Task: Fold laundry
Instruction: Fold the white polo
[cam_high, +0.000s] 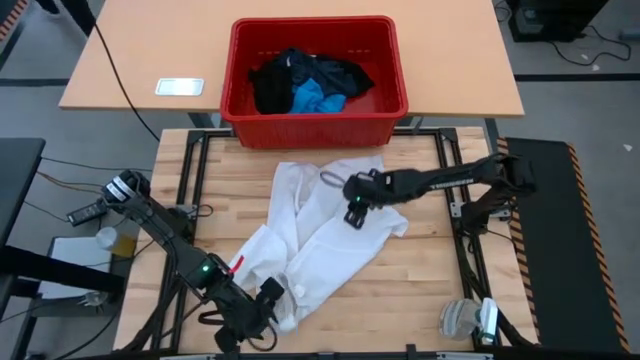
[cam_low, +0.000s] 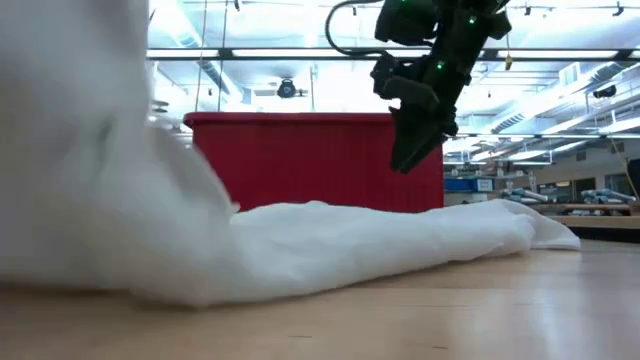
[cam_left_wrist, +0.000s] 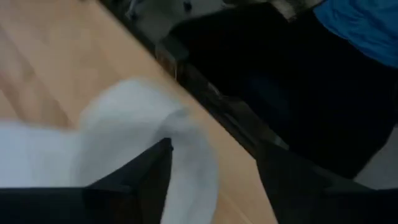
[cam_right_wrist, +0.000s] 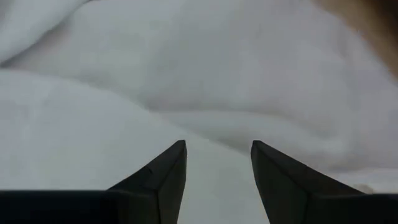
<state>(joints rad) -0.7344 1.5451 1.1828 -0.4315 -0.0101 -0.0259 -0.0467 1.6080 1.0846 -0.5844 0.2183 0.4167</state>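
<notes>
1. Left gripper (cam_high: 268, 300): at the table's near edge, at the lower hem of the white shirt. In its wrist view we see the fingers parted with a fold of white cloth between them, not pinched.

2. White shirt (cam_high: 320, 225): spread rumpled across the middle of the table (cam_high: 420, 270), partly doubled over itself, not a tidy fold. We judge this item begun, not finished.

3. Right gripper (cam_high: 354, 212): just above the upper middle of the shirt; the low view shows it clear of the cloth. Fingers partway apart, holding nothing.

4. Red crate (cam_high: 315, 78): beyond the shirt, at the far edge. Inside lie the black garments (cam_high: 285, 80) and the blue piece (cam_high: 318, 98), unfolded.

We reckon most of the task is left.
</notes>
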